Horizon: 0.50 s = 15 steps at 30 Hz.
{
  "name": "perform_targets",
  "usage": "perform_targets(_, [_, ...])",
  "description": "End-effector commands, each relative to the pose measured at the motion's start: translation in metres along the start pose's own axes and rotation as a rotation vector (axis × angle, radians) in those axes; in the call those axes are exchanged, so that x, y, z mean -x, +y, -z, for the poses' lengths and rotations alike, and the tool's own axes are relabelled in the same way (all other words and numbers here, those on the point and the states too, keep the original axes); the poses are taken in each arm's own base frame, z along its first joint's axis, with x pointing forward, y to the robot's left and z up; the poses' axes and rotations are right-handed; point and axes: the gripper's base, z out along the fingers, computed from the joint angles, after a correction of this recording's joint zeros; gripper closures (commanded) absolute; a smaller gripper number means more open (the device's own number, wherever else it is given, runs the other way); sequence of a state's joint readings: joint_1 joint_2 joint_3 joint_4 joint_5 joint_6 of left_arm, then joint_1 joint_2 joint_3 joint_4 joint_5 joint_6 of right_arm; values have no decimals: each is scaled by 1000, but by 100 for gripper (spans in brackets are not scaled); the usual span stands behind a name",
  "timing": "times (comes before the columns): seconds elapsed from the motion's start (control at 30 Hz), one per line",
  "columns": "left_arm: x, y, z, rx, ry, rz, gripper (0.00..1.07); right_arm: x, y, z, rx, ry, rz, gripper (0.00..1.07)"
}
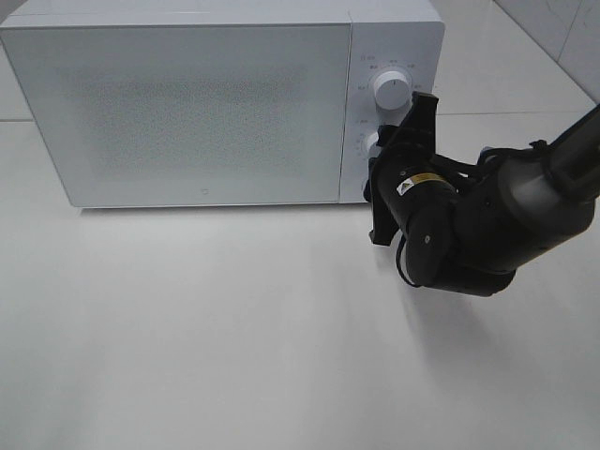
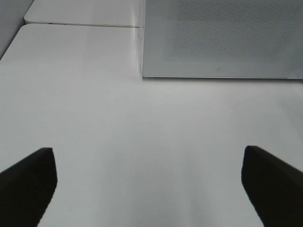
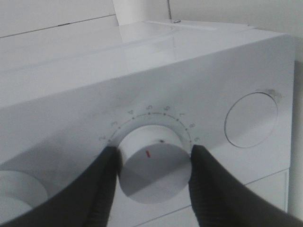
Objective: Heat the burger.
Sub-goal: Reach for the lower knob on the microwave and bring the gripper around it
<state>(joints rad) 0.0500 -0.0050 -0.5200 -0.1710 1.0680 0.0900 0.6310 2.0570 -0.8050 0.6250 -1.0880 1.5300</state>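
Black right arm (image 1: 506, 211) enters from the right edge of the overhead frame, wrist bent toward upper centre. Right gripper (image 1: 380, 150) presses its two fingers (image 3: 102, 179) against opposite sides of a white numbered dial (image 3: 152, 184). Left gripper (image 2: 149, 189) shows its dark tips wide apart in the lower corners, holding nothing.

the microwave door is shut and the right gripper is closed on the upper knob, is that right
Wrong in one respect: the right gripper is closed on the lower knob, not the upper one. The exterior high view shows the upper knob free above the gripper. The microwave door is shut, as you say.
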Motion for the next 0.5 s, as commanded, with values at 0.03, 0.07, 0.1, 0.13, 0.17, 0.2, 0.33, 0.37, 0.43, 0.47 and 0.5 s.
perform_targets(0.03, [-2, -1, 2, -4, -12, 8, 8, -33, 28, -1, 176, 233, 47, 107])
perform_targets(0.07, [-2, -1, 2, -4, -12, 8, 8, -33, 28, -1, 175, 233, 41, 107])
perform_targets(0.1, [-2, -1, 2, -4, -12, 8, 8, -33, 28, -1, 175, 233, 41, 107])
perform_targets(0.13, [-2, -1, 2, -4, -12, 8, 8, -33, 28, -1, 174, 234, 34, 107])
perform_targets(0.17, [-2, -1, 2, -4, -12, 8, 8, -33, 28, -1, 175, 234, 35, 107])
perform_targets(0.2, [-2, -1, 2, -4, -12, 8, 8, -33, 28, -1, 175, 234, 35, 107])
perform_targets(0.33, [-2, -1, 2, -4, -12, 8, 8, -33, 28, -1, 177, 232, 57, 107])
perform_targets(0.37, [-2, -1, 2, -4, -12, 8, 8, -33, 28, -1, 178, 231, 62, 106])
perform_targets(0.43, [-2, -1, 2, -4, -12, 8, 8, -33, 28, -1, 178, 231, 61, 106])
perform_targets(0.47, [-2, -1, 2, -4, -12, 8, 8, -33, 28, -1, 178, 231, 61, 106])
perform_targets(0.5, [-2, -1, 2, -4, -12, 8, 8, -32, 28, -2, 177, 221, 57, 105])
